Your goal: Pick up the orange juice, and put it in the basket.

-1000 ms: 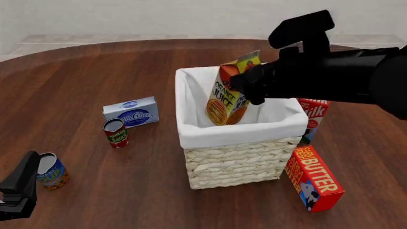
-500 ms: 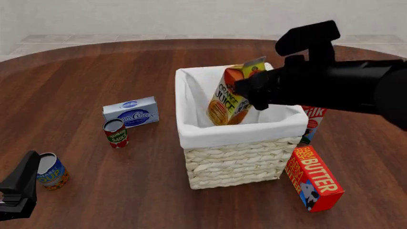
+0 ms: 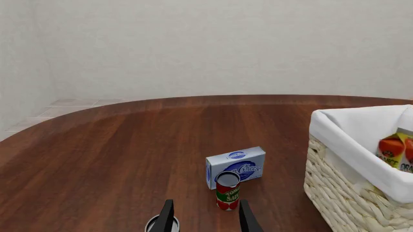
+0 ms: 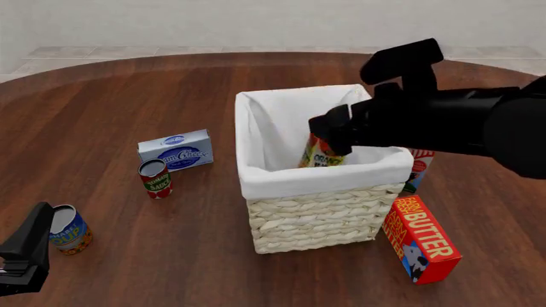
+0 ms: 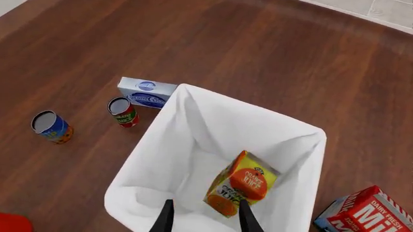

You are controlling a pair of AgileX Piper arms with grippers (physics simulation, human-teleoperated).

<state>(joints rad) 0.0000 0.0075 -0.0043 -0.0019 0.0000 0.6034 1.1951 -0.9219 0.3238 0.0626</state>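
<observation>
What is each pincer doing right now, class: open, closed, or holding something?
Left pincer: open, holding nothing.
Right pincer: open above the basket; the orange juice sits inside, not gripped.

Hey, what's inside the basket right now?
Inside the basket the orange juice carton stands tilted on the white lining, below the open right gripper. Nothing else shows inside; the carton's base is hidden.
</observation>
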